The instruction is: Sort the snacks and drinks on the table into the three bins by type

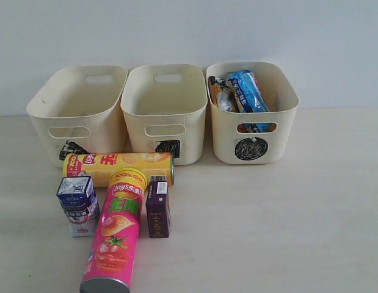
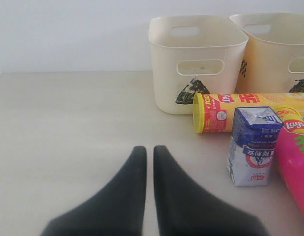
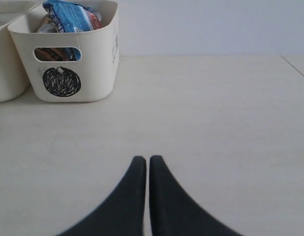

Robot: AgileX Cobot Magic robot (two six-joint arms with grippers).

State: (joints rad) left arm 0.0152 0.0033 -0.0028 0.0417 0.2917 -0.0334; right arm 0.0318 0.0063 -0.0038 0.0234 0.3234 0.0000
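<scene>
Three cream bins stand in a row at the back: triangle bin [image 1: 77, 110], square bin [image 1: 165, 110], circle bin [image 1: 253, 116]. The circle bin holds the blue noodle pack [image 1: 250, 91] and an orange snack bag [image 1: 220, 93]. In front of the left bins lie the yellow-red chip tube [image 1: 118, 168] and the pink chip tube [image 1: 115, 232]. The white-and-blue carton [image 1: 77, 204] and the dark purple carton [image 1: 157, 209] stand beside the pink tube. My left gripper [image 2: 149, 150] is shut and empty, held well above bare table left of the carton [image 2: 253, 147]. My right gripper [image 3: 143, 160] is shut and empty, well apart from the circle bin [image 3: 68, 59].
The pale wood-grain table [image 1: 286, 220] stretches to the right and front of the bins. A plain white wall rises behind the bins. Neither arm shows in the exterior view.
</scene>
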